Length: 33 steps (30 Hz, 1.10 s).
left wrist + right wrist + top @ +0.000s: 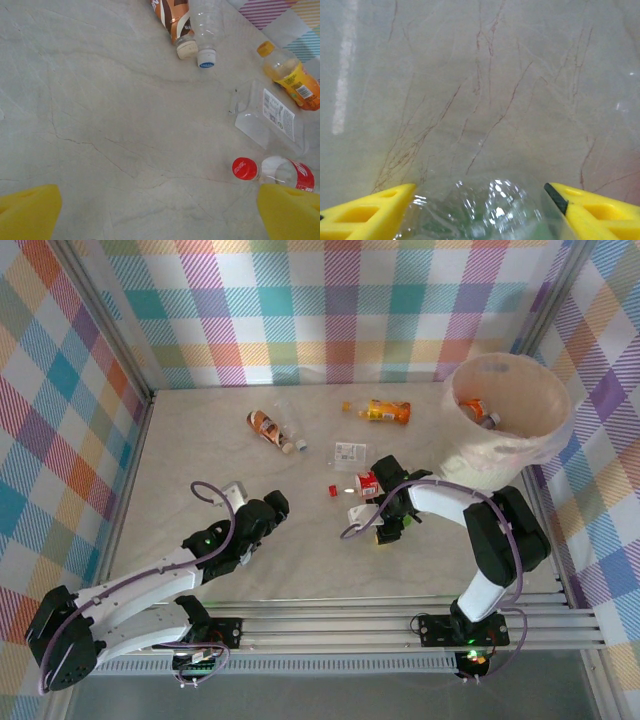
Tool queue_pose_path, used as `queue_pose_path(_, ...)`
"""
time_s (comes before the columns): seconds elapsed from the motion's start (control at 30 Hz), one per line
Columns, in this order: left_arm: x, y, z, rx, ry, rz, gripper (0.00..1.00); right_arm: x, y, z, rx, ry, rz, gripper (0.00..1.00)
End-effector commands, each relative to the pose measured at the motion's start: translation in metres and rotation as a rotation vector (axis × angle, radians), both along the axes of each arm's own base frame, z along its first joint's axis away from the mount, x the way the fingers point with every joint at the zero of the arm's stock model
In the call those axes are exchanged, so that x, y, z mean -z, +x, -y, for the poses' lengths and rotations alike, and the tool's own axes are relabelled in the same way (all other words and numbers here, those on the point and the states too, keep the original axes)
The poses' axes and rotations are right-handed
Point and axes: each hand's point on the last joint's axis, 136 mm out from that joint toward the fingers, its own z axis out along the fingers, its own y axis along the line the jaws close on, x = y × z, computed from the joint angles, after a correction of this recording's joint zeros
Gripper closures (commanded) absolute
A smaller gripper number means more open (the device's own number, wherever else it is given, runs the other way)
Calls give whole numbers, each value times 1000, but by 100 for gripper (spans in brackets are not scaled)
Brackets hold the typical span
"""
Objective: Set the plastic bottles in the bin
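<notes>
Right wrist view: the right hand (pixel 480 186) straddles a crumpled clear bottle (pixel 485 212) on the bench (pixel 470 75); pinched or not, I cannot tell. Nearby, the left hand (pixel 157 190) gapes wide. At the bench's far right corner stands the bin (pixel 530 445).

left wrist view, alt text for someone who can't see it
Four plastic bottles and a clear plastic container lie on a pale marbled table: a brown-labelled bottle and a clear bottle at the top, an orange bottle and the clear rectangular container at right, a red-capped bottle lower right. The left gripper has its yellow fingertips wide apart in the bottom corners, holding nothing.
</notes>
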Motion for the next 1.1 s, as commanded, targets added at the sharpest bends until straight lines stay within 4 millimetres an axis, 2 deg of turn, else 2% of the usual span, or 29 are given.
queue_pose_path(0.0, 2, -1, -9, -17, 19, 5, 0, -7, 22, 2, -33, -26, 117, 38)
queue_pose_path(0.27, -3, 1, -7, -12, 4, 21, 0, -28, 27, -6, -10, 24, 164, 45)
queue_pose_path(0.37, -8, 3, -4, 3, 6, 28, 0, -47, 28, -12, 24, 68, 157, 48)
queue_pose_path(0.53, -19, 7, 2, 26, 12, 46, 0, -118, 25, -47, 130, 324, 117, 51)
queue_pose_path(0.73, -24, 11, 9, 40, 13, 47, 0, -192, 24, -73, 201, 558, 75, 53)
queue_pose_path(0.87, -22, 13, 13, 51, 11, 39, 0, -239, 30, -78, 258, 673, 94, 54)
queue_pose_path(1.07, -25, 17, 22, 75, 13, 35, 0, -307, 46, -68, 418, 831, 152, 57)
